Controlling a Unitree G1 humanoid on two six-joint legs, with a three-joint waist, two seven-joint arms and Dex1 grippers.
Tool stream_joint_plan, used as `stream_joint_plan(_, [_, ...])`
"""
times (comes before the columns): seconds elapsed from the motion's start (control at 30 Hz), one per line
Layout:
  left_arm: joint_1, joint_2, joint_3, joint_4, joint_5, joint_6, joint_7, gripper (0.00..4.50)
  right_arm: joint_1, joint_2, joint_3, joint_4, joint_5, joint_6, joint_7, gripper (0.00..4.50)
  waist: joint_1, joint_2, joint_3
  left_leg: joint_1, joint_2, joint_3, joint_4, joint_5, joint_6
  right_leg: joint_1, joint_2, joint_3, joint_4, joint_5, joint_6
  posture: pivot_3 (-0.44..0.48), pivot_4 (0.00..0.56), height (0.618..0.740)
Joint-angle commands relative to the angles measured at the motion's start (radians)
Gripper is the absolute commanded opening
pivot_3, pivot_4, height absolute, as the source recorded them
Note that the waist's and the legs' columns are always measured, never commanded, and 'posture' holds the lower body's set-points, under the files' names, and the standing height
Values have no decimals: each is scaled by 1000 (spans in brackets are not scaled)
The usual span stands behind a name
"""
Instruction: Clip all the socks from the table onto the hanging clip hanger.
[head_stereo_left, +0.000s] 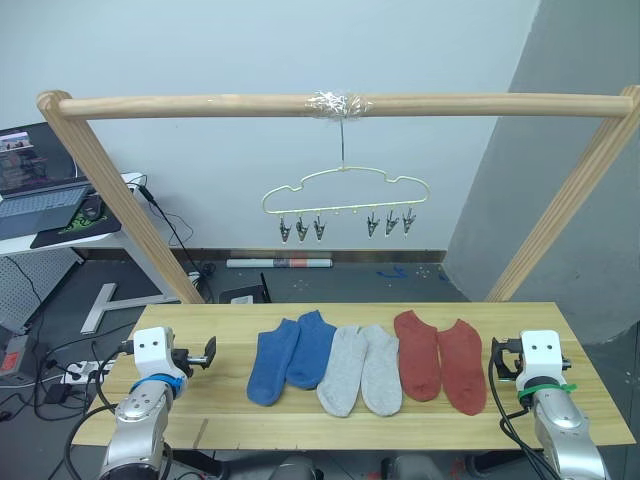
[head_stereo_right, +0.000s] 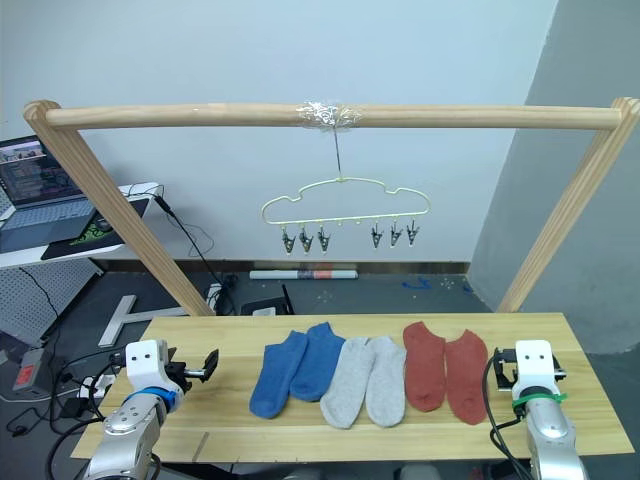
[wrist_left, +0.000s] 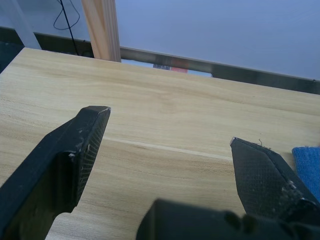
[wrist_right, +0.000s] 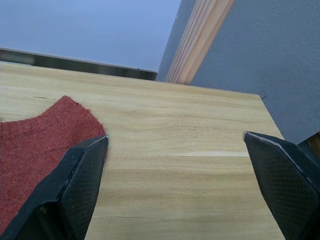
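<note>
Opening step, nothing yet clipped: six socks (head_stereo_left: 365, 368) lie mid-bench (head_stereo_left: 300, 425), clip hanger (head_stereo_left: 345, 205) bare above; left gripper (head_stereo_left: 203, 356) and right gripper (wrist_right: 180, 185), both wide open and empty, must next grasp a sock.

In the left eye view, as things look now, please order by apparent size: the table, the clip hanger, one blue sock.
1. the table, by far the largest.
2. the clip hanger; it hangs farther from the camera, so its true size is unsure.
3. the blue sock, smallest.
</note>
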Motion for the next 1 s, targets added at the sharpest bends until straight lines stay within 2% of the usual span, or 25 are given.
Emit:
stream_joint_plan(0.03, [-4, 16, 18, -20, -1, -18, 13, 4472, -13, -6, -16, -18, -5, -15, -25, 4500, 0, 0, 0, 0, 0, 0, 0, 0, 0, 0, 0, 0, 0, 0, 0, -43, 57, 740])
stream_joint_plan(0.2, [10, 17, 16, -33, 59, -70, 106, 4472, -15, 17, -18, -15, -67, -34, -149, 4500, 0, -1, 1, 0, 0, 0, 0, 0, 0, -1, 0, 0, 0, 0, 0, -47, 63, 740])
stream_joint_plan(0.3, [18, 26, 0, -47, 35, -35, 42, 4472, -14, 16, -10, -15, -63, -43, -145, 4500, -1, -2, 2, 0, 0, 0, 0, 0, 0, -1, 0, 1, 0, 0, 0, -48, 65, 740])
stream_joint_plan(0.43, [34, 19, 42, -89, -58, -22, -31, 4472, -8, 15, -8, -25, -50, -34, -125, 4500, -7, -5, 5, 0, 0, 1, 0, 0, 0, -1, 0, 1, 0, 0, 0, -47, 71, 740])
stream_joint_plan(0.6, [46, 22, 45, -112, -75, -26, -56, 4472, -8, 10, -7, -28, -42, -25, -106, 4500, -9, -6, 6, 0, 1, 1, 0, 0, 0, -1, 0, 1, 0, 0, 0, -41, 74, 740])
stream_joint_plan(0.63, [54, 18, 52, -134, -97, -35, -75, 4184, -8, 7, -8, -31, -29, -26, -87, 4500, -10, -6, 7, 0, 1, 1, 0, 0, 0, -1, 0, 1, 0, 0, 0, -39, 76, 740])
stream_joint_plan(0.7, [69, 10, 63, -174, -131, -37, -96, 3916, -8, -2, -13, -33, -11, -29, -60, 4500, -10, -7, 9, 0, 1, 1, 0, 0, 0, -1, 0, 1, 0, 0, 0, -39, 76, 740])
stream_joint_plan(0.87, [81, -9, 65, -231, -174, 5, -97, 2458, -14, -2, -25, -31, 28, -17, -20, 4500, -10, -7, 12, 0, 1, 1, 0, 0, 0, 0, 0, 1, 0, 0, 0, -35, 77, 740])
stream_joint_plan(1.0, [92, -8, 47, -268, -173, 26, -109, 2458, -12, -4, -29, -32, 34, -12, -15, 4500, -10, -6, 13, 0, 1, 1, 0, 0, 0, 0, 0, 1, 0, 0, 0, -35, 78, 740])
